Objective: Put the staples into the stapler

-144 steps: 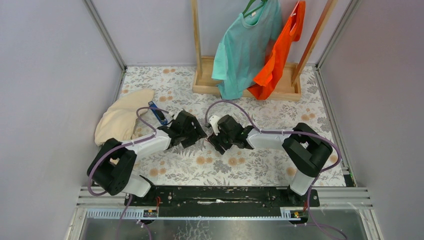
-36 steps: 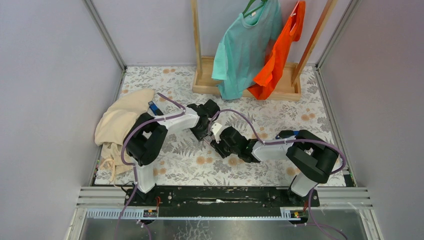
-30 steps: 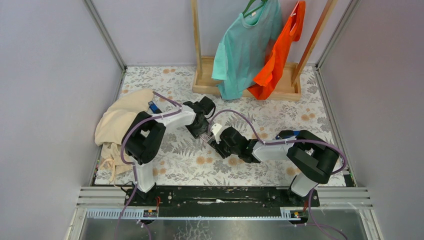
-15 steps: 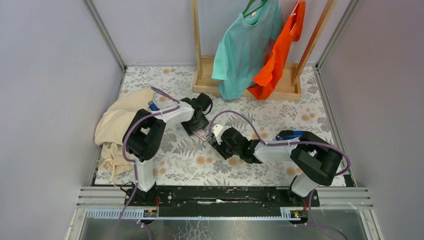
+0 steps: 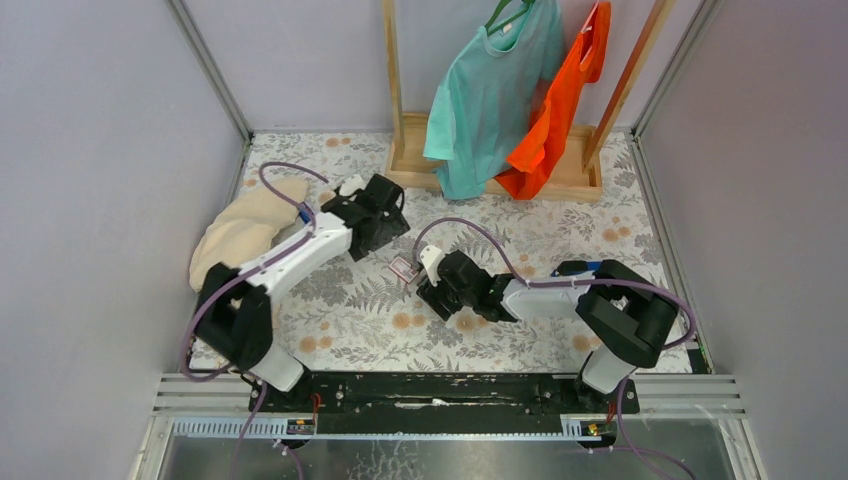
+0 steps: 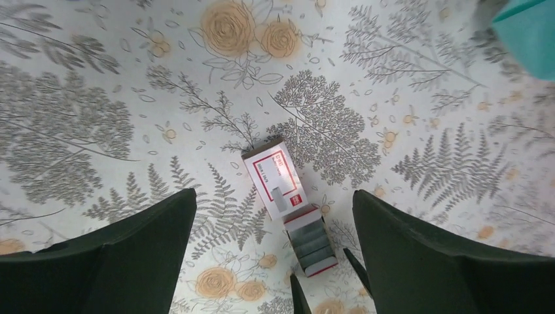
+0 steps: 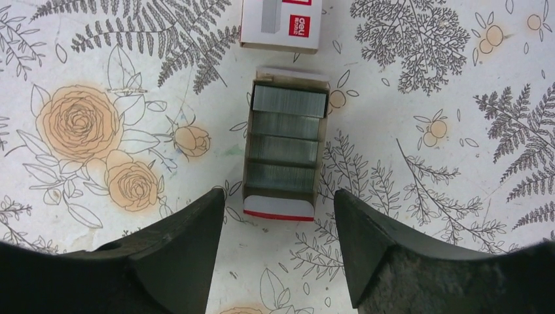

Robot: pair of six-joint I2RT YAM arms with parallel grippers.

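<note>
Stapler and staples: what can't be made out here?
Blue stapler: top view, mostly hidden by the right arm; open or closed unclear; absent from wrist views.
Box sleeve: right wrist view, cut by top edge; finer print too small to read.
Staples: top view, too small to tell from their tray.

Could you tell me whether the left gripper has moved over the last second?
Yes: the left gripper has drawn back from the staple box, toward the beige cloth.
</note>
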